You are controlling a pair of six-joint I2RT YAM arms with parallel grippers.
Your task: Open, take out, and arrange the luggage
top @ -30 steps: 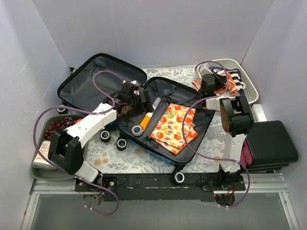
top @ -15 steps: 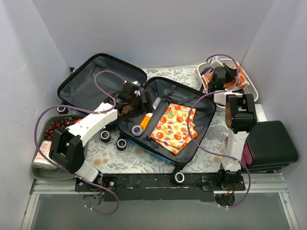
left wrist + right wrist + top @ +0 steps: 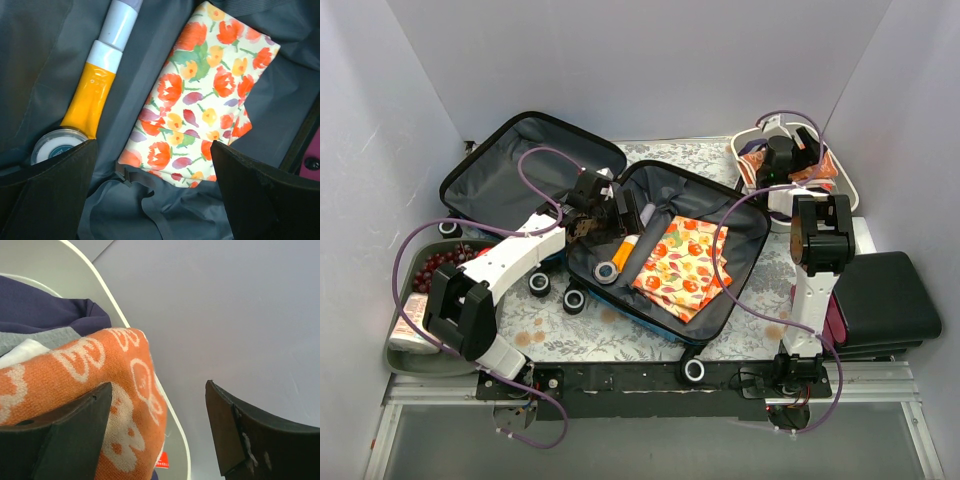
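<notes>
The luggage [image 3: 745, 235], blue with dark grey lining, lies open in the middle, its lid [image 3: 525, 160] flat to the left. Inside the base lie a floral cloth [image 3: 680, 262] [image 3: 205, 95], an orange tube [image 3: 624, 248] [image 3: 90, 102], a white bottle [image 3: 117, 25] and a round tin [image 3: 606, 272] [image 3: 52, 146]. My left gripper [image 3: 623, 210] [image 3: 155, 200] hangs open over the lining, holding nothing. My right gripper [image 3: 782, 150] [image 3: 157, 435] stands open over the white tub [image 3: 843, 175] [image 3: 112, 300]. An orange patterned cloth [image 3: 75, 375] lies in the tub beside its left finger, not gripped.
A green tray [image 3: 405, 355] with red beads and a box sits at the near left. A flat black case [image 3: 885, 298] lies at the right. A grey strap with buckle [image 3: 131, 176] crosses the lining. Walls close in on three sides.
My right gripper moved a little further over the white tub with the cloth, then opened and let it go. The left arm barely moved.
</notes>
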